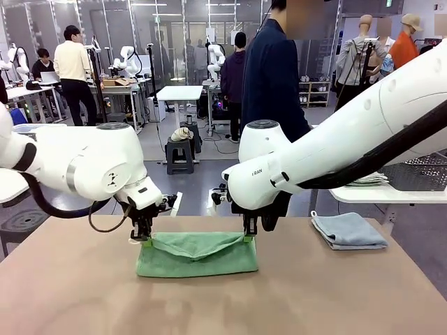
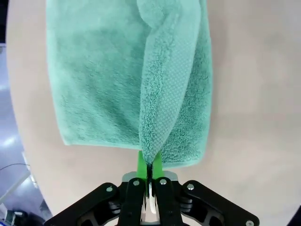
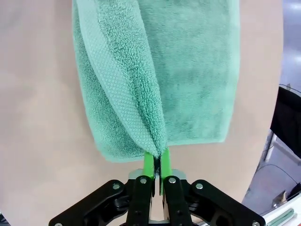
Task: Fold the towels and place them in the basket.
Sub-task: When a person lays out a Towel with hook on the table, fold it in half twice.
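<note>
A green towel [image 1: 197, 255] lies on the brown table [image 1: 223, 300], its upper layer lifted at both far corners. My left gripper [image 1: 144, 241] is shut on the left corner, my right gripper [image 1: 248, 237] is shut on the right corner. The left wrist view shows the green towel [image 2: 117, 80] hanging from the pinched green pads [image 2: 142, 162]. In the right wrist view the green towel [image 3: 178, 70] drapes the same way from the pads [image 3: 148, 165]. A folded light blue-grey towel [image 1: 348, 230] rests at the table's right. The dark basket [image 1: 419, 172] stands on a white side table at the far right.
A person in a dark jacket [image 1: 272, 77] stands beyond the table's far edge. The white side table [image 1: 377, 194] holds a stack of folded cloth beside the basket. The near half of the brown table is bare.
</note>
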Tool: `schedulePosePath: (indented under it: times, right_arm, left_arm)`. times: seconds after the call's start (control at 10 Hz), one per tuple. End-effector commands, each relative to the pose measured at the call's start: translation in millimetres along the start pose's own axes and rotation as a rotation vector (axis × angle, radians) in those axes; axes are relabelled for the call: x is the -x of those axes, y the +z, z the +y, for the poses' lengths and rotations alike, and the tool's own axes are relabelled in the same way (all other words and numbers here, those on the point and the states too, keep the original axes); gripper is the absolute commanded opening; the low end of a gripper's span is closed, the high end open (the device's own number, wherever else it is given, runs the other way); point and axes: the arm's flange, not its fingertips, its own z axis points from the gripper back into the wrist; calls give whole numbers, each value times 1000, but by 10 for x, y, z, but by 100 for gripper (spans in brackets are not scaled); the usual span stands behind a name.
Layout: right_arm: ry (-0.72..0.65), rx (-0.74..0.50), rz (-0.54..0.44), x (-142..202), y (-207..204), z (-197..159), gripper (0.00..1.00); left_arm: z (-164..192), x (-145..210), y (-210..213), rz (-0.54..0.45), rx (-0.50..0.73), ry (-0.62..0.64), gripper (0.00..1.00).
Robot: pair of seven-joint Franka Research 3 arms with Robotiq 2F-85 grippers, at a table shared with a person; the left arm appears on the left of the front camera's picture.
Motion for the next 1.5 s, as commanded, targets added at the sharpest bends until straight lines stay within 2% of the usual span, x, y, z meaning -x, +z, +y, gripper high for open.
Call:
schedulePosePath:
  times: [0.0,0.5,0.8,0.9,1.0,1.1,1.2,1.3,1.4]
  right_arm:
    - [-12,-6,27,-5,-70,-201,7]
    - [-88,-29,29,148,-250,-431,7]
    - [-71,-20,23,130,-293,-524,7]
    - [-62,-14,16,124,-296,-550,7]
    - [-50,-8,0,115,-293,-571,22]
    - [-40,4,-2,112,-285,-589,27]
    - [-32,25,-7,117,-273,-619,42]
    - [-25,55,-4,123,-259,-642,47]
    - [-20,86,-3,122,-245,-639,62]
  left_arm:
    - [293,-96,-42,27,0,3,5]
    - [788,-111,-189,19,-2,17,5]
    - [875,-116,-261,19,-5,40,5]
    - [879,-115,-270,23,-10,46,10]
    - [875,-110,-269,27,-18,56,25]
    - [871,-100,-261,30,-24,63,30]
    - [865,-80,-241,45,-46,76,44]
    - [857,-62,-223,58,-72,83,50]
    - [832,-38,-201,70,-102,85,64]
